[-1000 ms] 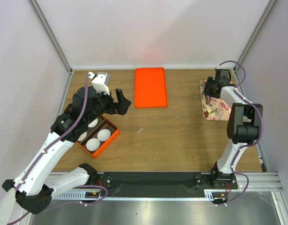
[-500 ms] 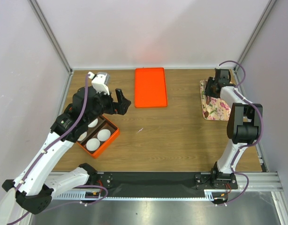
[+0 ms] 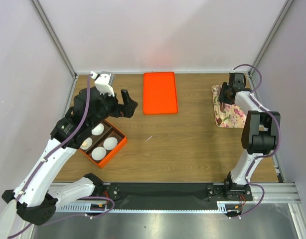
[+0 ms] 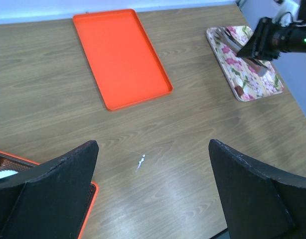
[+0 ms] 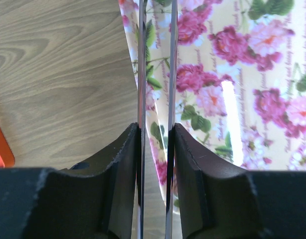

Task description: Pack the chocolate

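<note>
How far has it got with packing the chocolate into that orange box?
Barely started, it seems. The orange box holds four white paper cups; one seems to carry a tan lump, the rest look empty. In hand: the right claw grips metal tongs over the floral plate, while the left claw hangs open and empty. Left: filling the other cups.

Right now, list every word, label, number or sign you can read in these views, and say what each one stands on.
Floral plate: faint cursive script among the roses, too blurred to read.
Orange tray, orange box, metal tongs in the right pincer: no text visible.
Nothing else is legible in any view.
</note>
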